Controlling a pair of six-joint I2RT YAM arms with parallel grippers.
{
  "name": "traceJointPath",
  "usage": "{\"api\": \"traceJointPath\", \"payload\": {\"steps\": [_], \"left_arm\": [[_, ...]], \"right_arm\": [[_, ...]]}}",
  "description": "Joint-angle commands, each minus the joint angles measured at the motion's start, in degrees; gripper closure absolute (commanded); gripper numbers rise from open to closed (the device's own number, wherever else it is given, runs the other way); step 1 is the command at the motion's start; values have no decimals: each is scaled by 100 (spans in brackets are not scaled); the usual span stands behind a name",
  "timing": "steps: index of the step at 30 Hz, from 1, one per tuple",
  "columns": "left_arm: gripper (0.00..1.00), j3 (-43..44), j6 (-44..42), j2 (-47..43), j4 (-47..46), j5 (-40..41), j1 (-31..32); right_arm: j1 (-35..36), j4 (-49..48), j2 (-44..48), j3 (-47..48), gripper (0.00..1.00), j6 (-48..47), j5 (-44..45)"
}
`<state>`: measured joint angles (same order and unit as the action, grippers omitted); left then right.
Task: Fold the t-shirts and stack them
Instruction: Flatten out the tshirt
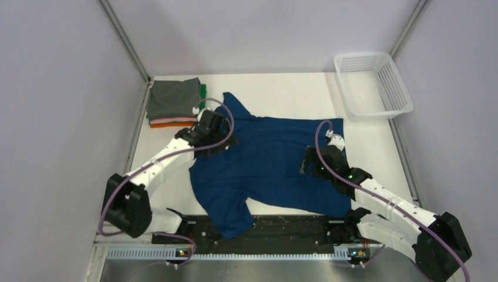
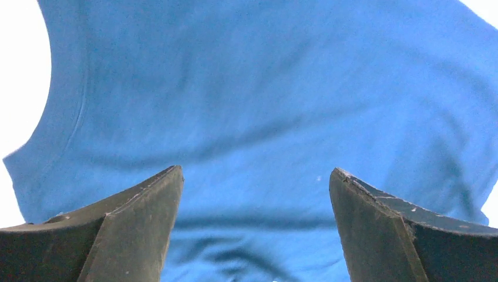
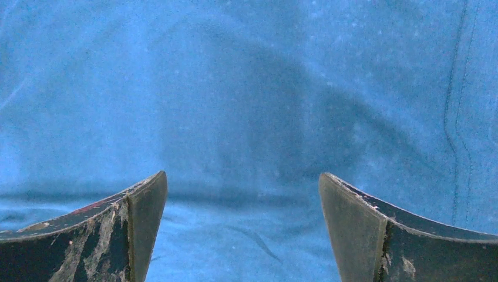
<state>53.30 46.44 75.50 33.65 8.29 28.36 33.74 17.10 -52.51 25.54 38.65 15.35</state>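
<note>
Your left pincer [image 2: 255,170] is released, its two dark fingers [image 2: 135,223] spread wide with nothing between them. The navy t-shirt [image 1: 270,158] lies directly under it. From the left wrist the cloth fills nearly everything ahead of the fingertips, and bare white table [image 2: 17,70] shows only past the shirt's curved edges, off to the pincer's left and right. Your right pincer [image 3: 242,174] is released as well, jaws wide and holding nothing. It sits above the same shirt nearer the other end, and a stitched double seam [image 3: 461,123] runs ahead of it and to the right. Your left fingertips do not touch the cloth, but you cannot tell from these views whether the right ones do. The shirt is spread flat between and under both pincers. One sleeve reaches past your left pincer toward the back, and the other trails toward the arm bases onto the black strip [image 1: 293,226]. Just beyond and left of your left pincer, near but not under it, sits the stack of folded shirts [image 1: 173,100]. It is grey on top, with pink and orange edges below and a green edge [image 1: 203,92] at its right side. The white mesh basket [image 1: 405,100] stands well apart, far beyond your right pincer at the back right corner.
</note>
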Motion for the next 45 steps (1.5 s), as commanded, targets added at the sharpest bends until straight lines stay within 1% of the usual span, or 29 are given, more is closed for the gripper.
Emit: {"api": "traceJointPath", "payload": {"steps": [1,2,4,6,7,9,10,12,14,17,19,28,32,37,45], "left_arm": [[1,1046,-358,1042,-978,-262,-559],[2,1280,-359,1385,-1152,-398,-736],[6,1819,-344,2104,-1317,-852,-1123],[14,2549,-430,2847,-1244,-1564,-1351],[18,2918,-464,3225,-1233,-1796,-1414],[22,3615,-472,3864,-1100,-1966,-1463],[28,4024,-492,4232,-997,-1995,-1471],[33,4482,-481,4660,-866,-1957,-1473],[37,4708,-467,4920,-811,-1841,-1473],[38,4759,-429,5090,-822,-1839,-1491],[38,4606,-398,5066,-816,-1738,-1490],[39,3759,-358,4435,-819,-1321,-1487],[40,3471,-330,4286,-912,-1180,-1461],[43,3715,-287,4626,-934,-1287,-1447],[49,4720,-178,5458,-1111,-1554,-1430]], "right_arm": [[82,-392,-214,163,1,-319,174],[77,-450,-275,141,1,-364,210],[72,-541,-457,110,1,-412,277],[79,-650,-605,109,1,-442,341],[73,-704,-685,101,1,-462,371],[74,-786,-856,128,1,-498,386],[72,-804,-945,142,1,-512,385],[76,-817,-1156,187,1,-557,385],[66,-805,-1318,230,1,-591,423],[65,-801,-1503,267,1,-615,478],[70,-800,-1545,282,1,-626,500],[66,-801,-1569,254,1,-599,538],[64,-836,-1602,246,1,-595,508],[63,-861,-1706,244,1,-598,453],[58,-871,-1770,254,1,-597,506]]}}
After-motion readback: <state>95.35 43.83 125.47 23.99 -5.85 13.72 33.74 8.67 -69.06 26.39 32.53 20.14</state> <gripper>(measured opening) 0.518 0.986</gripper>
